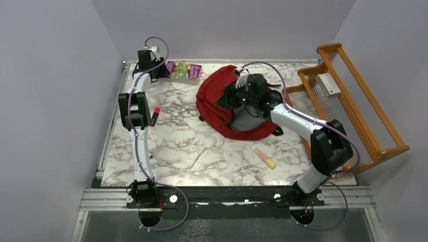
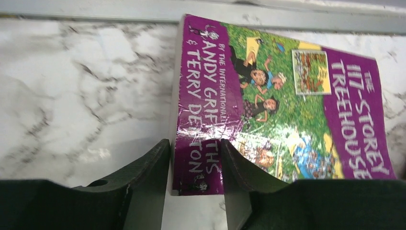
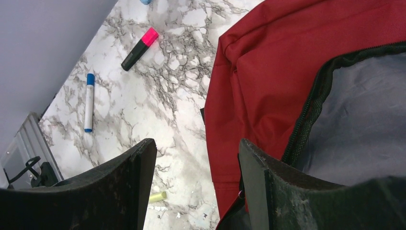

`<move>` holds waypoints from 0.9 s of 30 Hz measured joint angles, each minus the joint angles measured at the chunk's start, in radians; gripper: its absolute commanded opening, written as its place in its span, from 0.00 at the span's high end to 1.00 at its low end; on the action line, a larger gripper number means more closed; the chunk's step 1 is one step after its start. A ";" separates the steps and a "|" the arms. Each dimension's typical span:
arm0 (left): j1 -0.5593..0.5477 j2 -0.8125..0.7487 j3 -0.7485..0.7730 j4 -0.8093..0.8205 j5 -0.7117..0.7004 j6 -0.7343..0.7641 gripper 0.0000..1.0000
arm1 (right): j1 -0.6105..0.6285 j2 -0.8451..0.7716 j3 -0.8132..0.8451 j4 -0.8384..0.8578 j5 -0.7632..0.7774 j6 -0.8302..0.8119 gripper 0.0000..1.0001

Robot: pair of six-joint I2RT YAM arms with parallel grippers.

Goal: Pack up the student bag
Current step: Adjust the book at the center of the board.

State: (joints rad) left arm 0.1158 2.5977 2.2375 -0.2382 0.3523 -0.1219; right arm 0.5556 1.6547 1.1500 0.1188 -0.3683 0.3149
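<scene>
Top view: the soft red student bag (image 1: pixel 214 98) is lying open on the marbled surface (image 1: pixel 171 136), centre-right, and a glossy paperback book (image 1: pixel 184 71) is lying at the far edge.

Left wrist view: the left claw (image 2: pixel 194 143) is straddling the book's creased purple corner. I cannot tell if it is gripping. Picking up the book seems to be in hand, and next it is needing a firm pinch and a lift.

Right wrist view: the right claw (image 3: pixel 196 143) is standing spread and is grasping nothing, beside the bag's grey lining (image 3: pixel 359 120).

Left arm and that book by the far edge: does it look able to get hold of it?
Likely yes: the left claw straddles a corner of the book, with nothing else between its fingers or in the way.
</scene>
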 measured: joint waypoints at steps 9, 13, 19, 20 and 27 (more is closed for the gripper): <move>-0.067 -0.195 -0.298 0.005 -0.021 0.007 0.68 | 0.000 -0.005 -0.024 0.005 0.000 0.010 0.32; -0.110 -0.272 -0.414 0.017 -0.040 -0.006 0.70 | 0.000 -0.015 -0.042 0.008 0.000 0.013 0.32; -0.184 -0.393 -0.597 0.034 -0.074 -0.039 0.72 | 0.000 -0.033 -0.056 0.008 0.000 0.019 0.32; -0.192 -0.412 -0.623 0.029 -0.082 -0.042 0.70 | 0.000 -0.036 -0.057 0.009 0.000 0.021 0.32; -0.171 -0.476 -0.689 -0.029 -0.152 -0.057 0.46 | 0.000 -0.045 -0.060 0.012 0.001 0.026 0.32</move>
State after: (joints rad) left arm -0.0555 2.1212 1.5486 -0.2676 0.2005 -0.1791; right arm 0.5556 1.6096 1.0901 0.1310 -0.3676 0.3405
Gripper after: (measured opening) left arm 0.436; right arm 0.681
